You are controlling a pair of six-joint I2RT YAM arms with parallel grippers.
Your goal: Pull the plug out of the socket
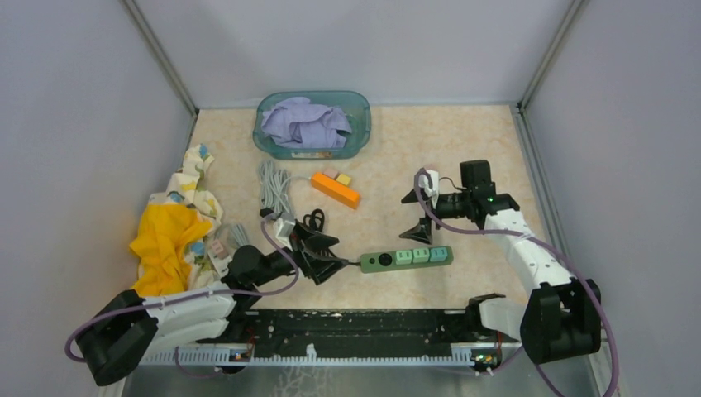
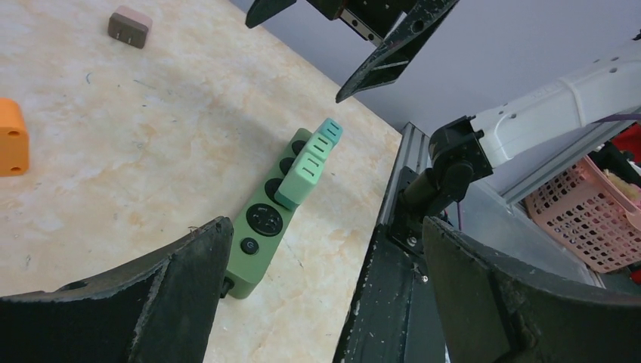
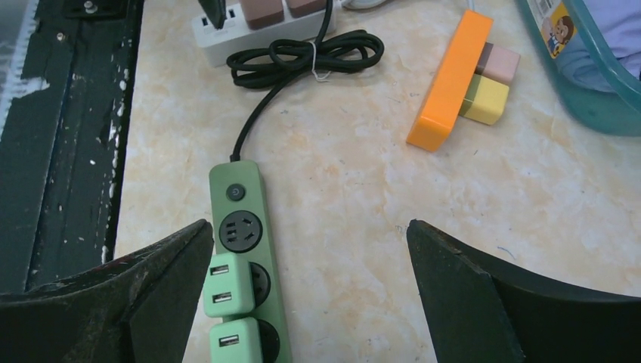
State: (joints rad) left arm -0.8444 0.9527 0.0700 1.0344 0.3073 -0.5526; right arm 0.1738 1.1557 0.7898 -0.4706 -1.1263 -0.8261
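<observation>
The table [image 1: 471, 149] is a beige, marbled top boxed in by plain grey walls [image 1: 74, 124], with a black rail [image 1: 355, 327] along its near edge. The green strip [image 1: 376, 261] lies flat near that rail, and three plugs [image 1: 421, 255] sit in a row in its sockets, two pale green and a teal one at the end; one socket beside the switch is bare. My left gripper [image 1: 331, 255] hangs just off the strip's switch end, jaws spread wide and holding nothing. My right gripper [image 1: 413, 217] hovers above the strip's plug end, equally spread and empty. Beyond the strip, against the far wall, a teal bin [image 1: 361, 124] holds a crumpled lavender cloth [image 1: 304, 124]. Between bin and strip lies an orange strip [image 1: 335, 190] with a pink and a yellow plug. Left of the green strip lie a coiled black cord [image 3: 302, 54], a white strip [image 3: 257, 30] and a heap of yellow cloth [image 1: 165, 240]. Past the rail, off the table, stands a pink basket [image 2: 582, 219]; I cannot make out its contents.
</observation>
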